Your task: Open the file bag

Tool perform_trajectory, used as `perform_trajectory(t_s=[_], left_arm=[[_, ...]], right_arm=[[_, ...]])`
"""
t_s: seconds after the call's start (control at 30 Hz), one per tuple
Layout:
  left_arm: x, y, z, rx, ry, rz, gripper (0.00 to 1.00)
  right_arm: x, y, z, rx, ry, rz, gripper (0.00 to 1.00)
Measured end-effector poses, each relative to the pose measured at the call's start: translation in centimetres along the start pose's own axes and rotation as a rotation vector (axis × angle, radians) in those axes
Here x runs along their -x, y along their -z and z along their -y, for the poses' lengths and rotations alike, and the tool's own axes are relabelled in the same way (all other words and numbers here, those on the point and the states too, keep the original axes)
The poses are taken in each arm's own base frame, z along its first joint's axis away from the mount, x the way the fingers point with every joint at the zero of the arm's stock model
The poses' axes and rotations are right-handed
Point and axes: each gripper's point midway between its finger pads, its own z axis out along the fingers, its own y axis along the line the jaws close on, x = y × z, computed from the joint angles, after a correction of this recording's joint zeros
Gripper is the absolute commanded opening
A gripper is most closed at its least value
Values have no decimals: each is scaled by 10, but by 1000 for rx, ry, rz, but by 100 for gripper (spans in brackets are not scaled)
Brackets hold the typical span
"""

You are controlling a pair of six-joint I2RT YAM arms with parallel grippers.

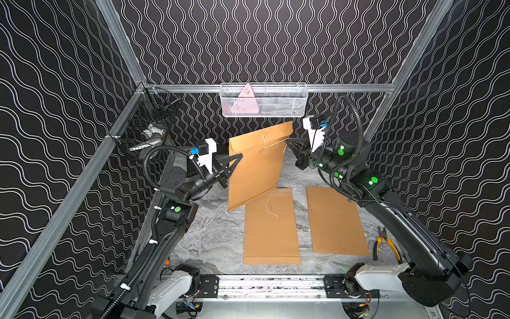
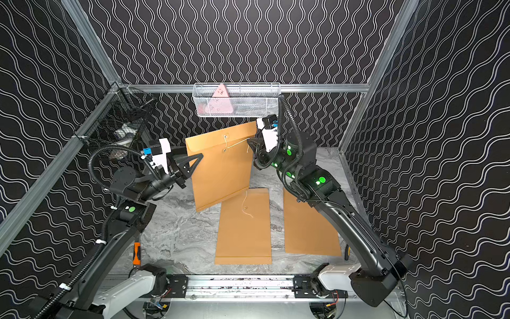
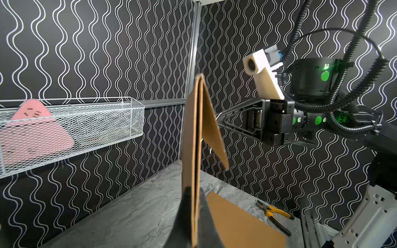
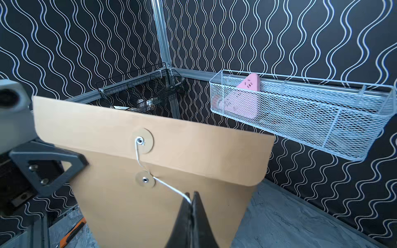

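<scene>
left end effector (image 1: 239, 158) is clamped on the left edge of the file bag (image 1: 256, 171), which is held upright and tilted above the far tabletop (image 1: 215, 237). right end effector (image 4: 191, 200) is pinched together on the string (image 4: 171, 189) — taut from the lower disc (image 4: 145, 179). the bag's bottom edge hangs over a flat envelope (image 1: 271, 229); a second envelope (image 1: 335, 221) lies to the right, with bare tabletop to the left. only the left wrist view shows the flap (image 3: 214, 131) standing off the bag.

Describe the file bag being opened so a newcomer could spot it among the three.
Look below the white wire mesh basket hanging at the back. The brown paper file bag is held up, tilted, by the left hand. Unlike the two brown envelopes lying flat, its white string is pulled sideways by the right hand.
</scene>
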Motion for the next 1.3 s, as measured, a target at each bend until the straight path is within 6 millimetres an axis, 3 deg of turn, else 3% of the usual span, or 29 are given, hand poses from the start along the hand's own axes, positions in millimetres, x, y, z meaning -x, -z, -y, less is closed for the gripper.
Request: perform_trajectory(t_s=[0.3,0.43,0.67,0.83,1.03,1.17,1.3], left_arm=[[-9,0,-3,5,13,-15,0],[-10,-1,-5,7,13,-15,0],[0,-9,-8,-1,-1,0,0],[9,-14,-8,-17,-20,17,0],[7,-16,-6,-43,-21,11,0],[6,-16,-3,-62,-21,6,0],[9,-16,-1,-70,-27,8,0]], right_arm=[[1,4,0,-2,9,-6,0],[2,10,-2,4,5,-5,25],[-30,20,3,-18,-8,-62,44],[-52,28,24,-84,-43,-95,54],[-87,38,64,-188,-101,-149,60],[-99,46,87,-228,-144,-157,62],[-106,51,95,-230,-180,-157,62]])
